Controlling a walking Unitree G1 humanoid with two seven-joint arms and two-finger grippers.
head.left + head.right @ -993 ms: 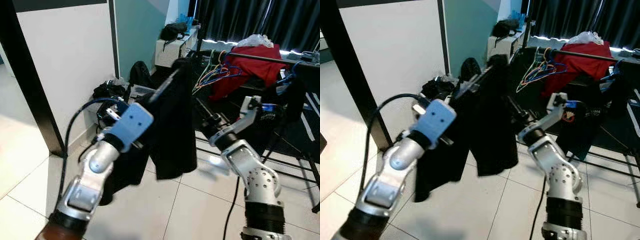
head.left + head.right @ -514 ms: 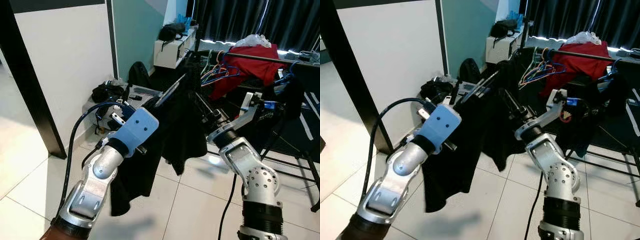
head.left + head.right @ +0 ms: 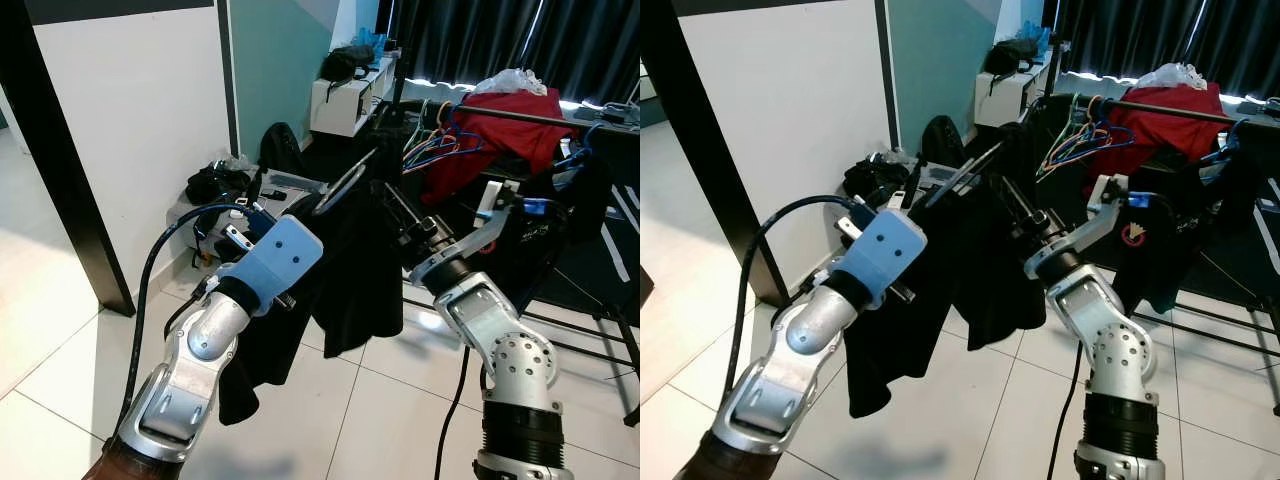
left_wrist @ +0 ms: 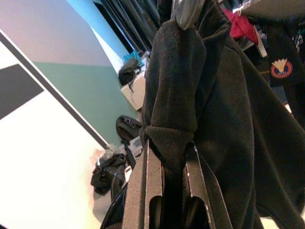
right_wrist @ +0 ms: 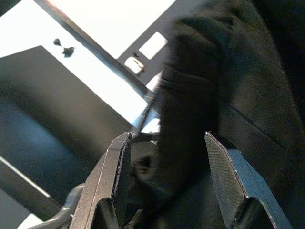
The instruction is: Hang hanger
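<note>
A black garment [image 3: 350, 270] hangs on a grey hanger [image 3: 343, 185] that I hold up between both arms, short of the clothes rack rail [image 3: 520, 117]. My left gripper [image 4: 169, 148] is shut on one fabric-covered end of the hanger. From the other side my right gripper [image 5: 167, 138] reaches in; its fingers [image 5: 224, 176] stand wide apart, open, with a fold of the garment between them. The hanger's hook stands up above the cloth.
Coloured empty hangers [image 3: 430, 145] and a red garment [image 3: 500, 130] hang on the rail; a dark shirt with a logo [image 3: 1135, 235] hangs below. Bags and clutter [image 3: 215, 185] lie by the white wall. The rack's legs [image 3: 590, 320] cross the tiled floor at right.
Both arms have moved the garment only slightly. It swung to the right half a second ago and now hangs straighter.
</note>
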